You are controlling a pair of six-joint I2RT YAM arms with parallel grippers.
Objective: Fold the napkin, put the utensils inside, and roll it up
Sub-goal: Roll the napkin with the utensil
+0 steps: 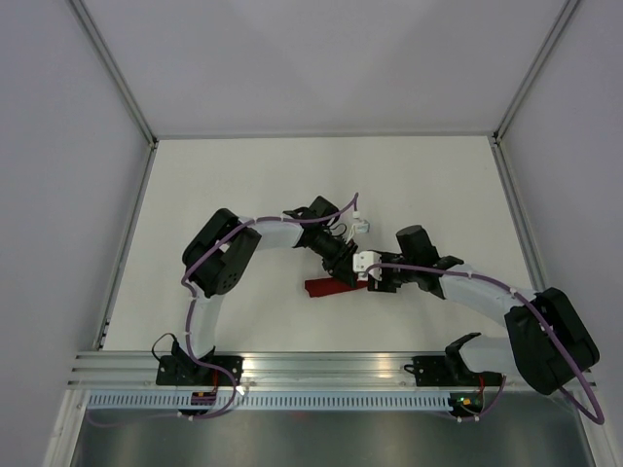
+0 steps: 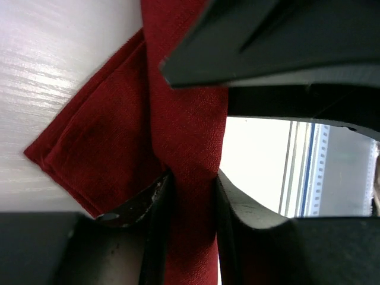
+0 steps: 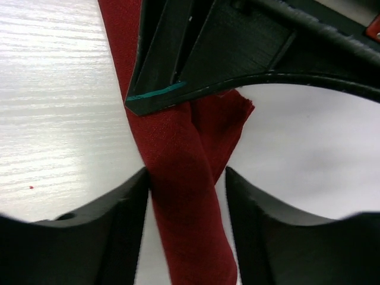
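Observation:
The maroon napkin [image 1: 319,288] lies rolled into a narrow tube on the white table, between the two arms. In the left wrist view the napkin roll [image 2: 184,119] runs between my fingers, with a folded flap spread out to the left. My left gripper [image 2: 190,181] is shut on the roll, both pads pressing the cloth. In the right wrist view the napkin roll [image 3: 178,178] passes between the jaws of my right gripper [image 3: 187,181]. The left finger touches the roll and the right finger stands apart. The grippers meet tip to tip [image 1: 352,276]. The pale utensil is hidden.
The white table [image 1: 243,195] is walled by grey panels at the left, back and right. An aluminium rail [image 1: 321,368] runs along the near edge, where both arm bases are bolted. Purple cables run along both arms.

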